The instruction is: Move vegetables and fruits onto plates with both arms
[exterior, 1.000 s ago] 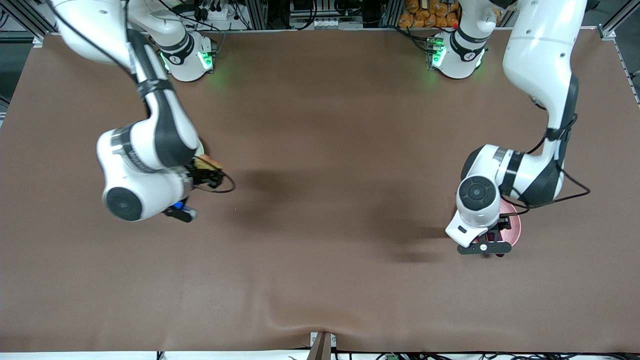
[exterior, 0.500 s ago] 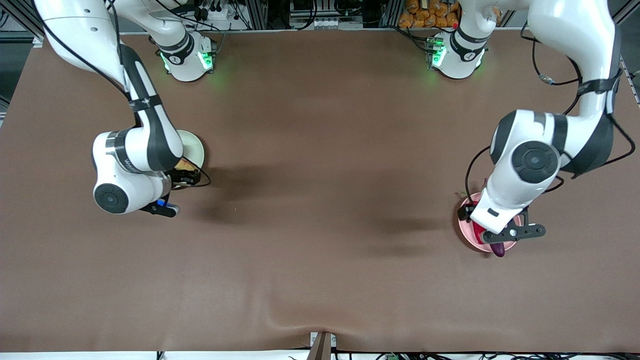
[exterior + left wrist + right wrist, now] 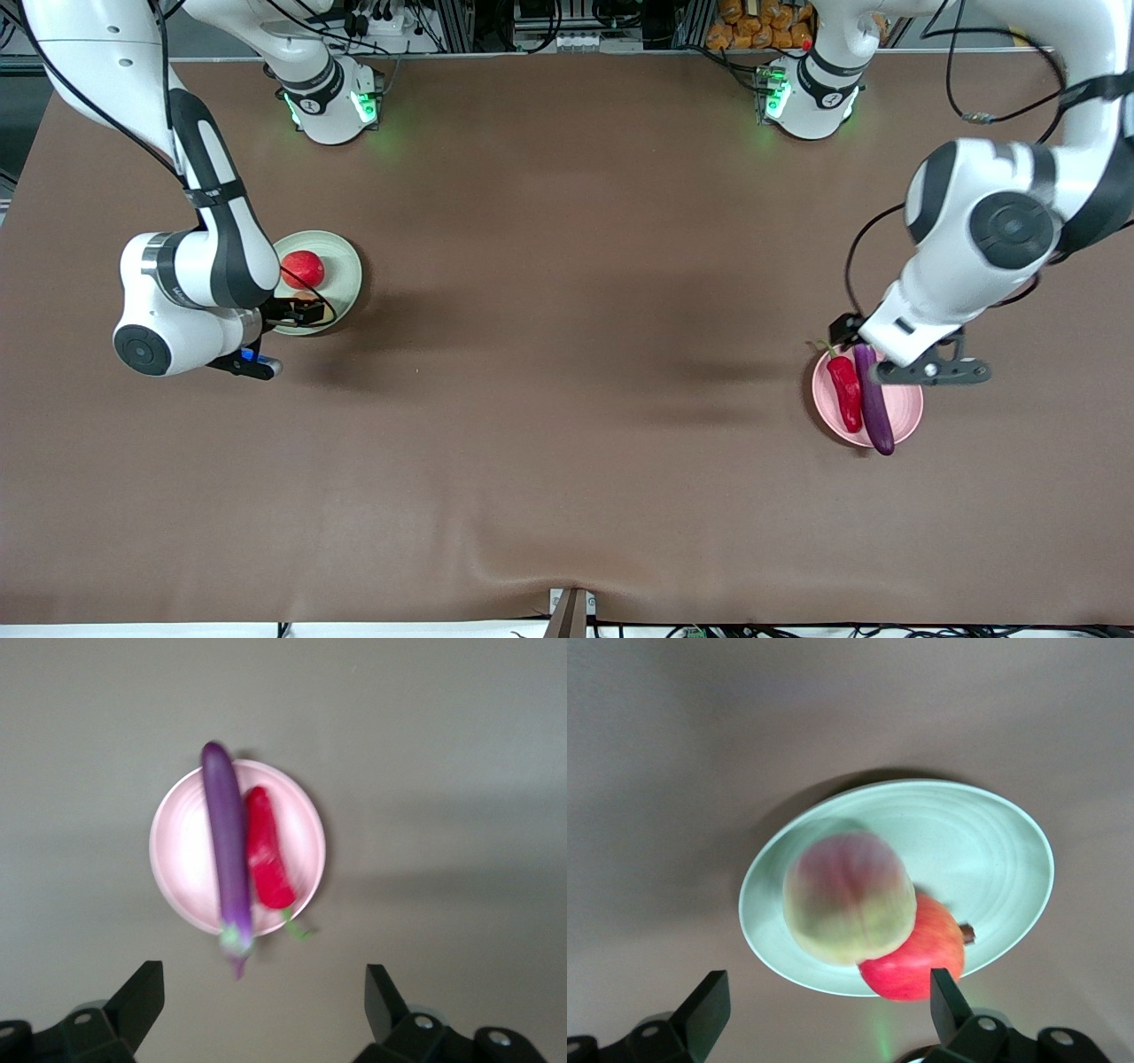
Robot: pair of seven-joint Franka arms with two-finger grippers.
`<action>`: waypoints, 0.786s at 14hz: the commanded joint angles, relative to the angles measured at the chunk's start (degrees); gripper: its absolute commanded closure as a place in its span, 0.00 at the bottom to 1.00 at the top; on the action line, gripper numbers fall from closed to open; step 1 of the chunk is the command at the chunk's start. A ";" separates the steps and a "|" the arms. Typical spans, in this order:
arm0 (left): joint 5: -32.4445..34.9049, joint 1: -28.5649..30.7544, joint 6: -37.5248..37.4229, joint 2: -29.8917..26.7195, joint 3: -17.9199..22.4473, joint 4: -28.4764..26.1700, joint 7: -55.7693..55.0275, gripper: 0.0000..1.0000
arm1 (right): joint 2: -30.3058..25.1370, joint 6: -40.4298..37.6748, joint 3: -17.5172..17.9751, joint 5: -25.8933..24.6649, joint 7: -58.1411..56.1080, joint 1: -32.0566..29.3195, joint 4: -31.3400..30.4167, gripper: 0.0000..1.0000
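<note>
The purple eggplant [image 3: 875, 403] and the red chili [image 3: 846, 390] lie side by side on the pink plate [image 3: 905, 409]. The eggplant's tip overhangs the rim. My left gripper [image 3: 930, 372] hangs open and empty over the plate's edge. The left wrist view shows the eggplant [image 3: 226, 842], the chili [image 3: 268, 859] and the plate [image 3: 182, 859] beneath my left gripper [image 3: 264, 1010]. The red fruit [image 3: 302, 268] lies on the green plate [image 3: 341, 266]. My right gripper [image 3: 251, 361] is open and empty beside that plate. The right wrist view shows the yellowish-green fruit [image 3: 849, 899] touching the red fruit [image 3: 921, 952] on the plate [image 3: 983, 850], with my right gripper [image 3: 830, 1014] apart from them.
The brown table cover [image 3: 567, 354] is bare between the two plates. It wrinkles near the front edge [image 3: 567, 567]. The arm bases [image 3: 332, 106] [image 3: 806, 102] glow green at the back.
The left arm has lifted, the right arm has lowered, and both have drawn outward from their plates. The vegetables on the pink plate and the red fruit on the green plate are now uncovered.
</note>
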 commanded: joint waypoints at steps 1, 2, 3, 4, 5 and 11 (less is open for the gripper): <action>-1.18 1.54 -5.43 -7.17 -0.76 -2.40 5.35 0.00 | -2.13 -4.26 1.14 0.47 0.35 -0.38 3.49 0.00; -1.88 1.10 -7.72 -8.84 -0.94 -2.22 5.35 0.00 | -2.13 -7.68 1.05 2.04 0.27 -0.55 7.25 0.00; -3.71 0.92 -10.09 -10.34 -1.38 -1.44 5.35 0.00 | -2.13 -11.98 1.14 3.79 0.09 -1.08 12.43 0.00; -4.77 0.84 -11.24 -11.22 -1.38 -0.56 5.26 0.00 | -2.13 -14.28 0.88 7.12 0.53 -1.17 16.57 0.00; -4.87 0.75 -12.04 -12.62 -1.21 0.06 5.35 0.00 | -2.13 -14.57 0.88 8.63 -0.17 -1.69 19.48 0.00; -4.96 2.24 -22.94 -14.56 -1.20 6.83 10.19 0.00 | -1.96 -22.27 0.79 3.64 -14.05 -4.33 37.15 0.00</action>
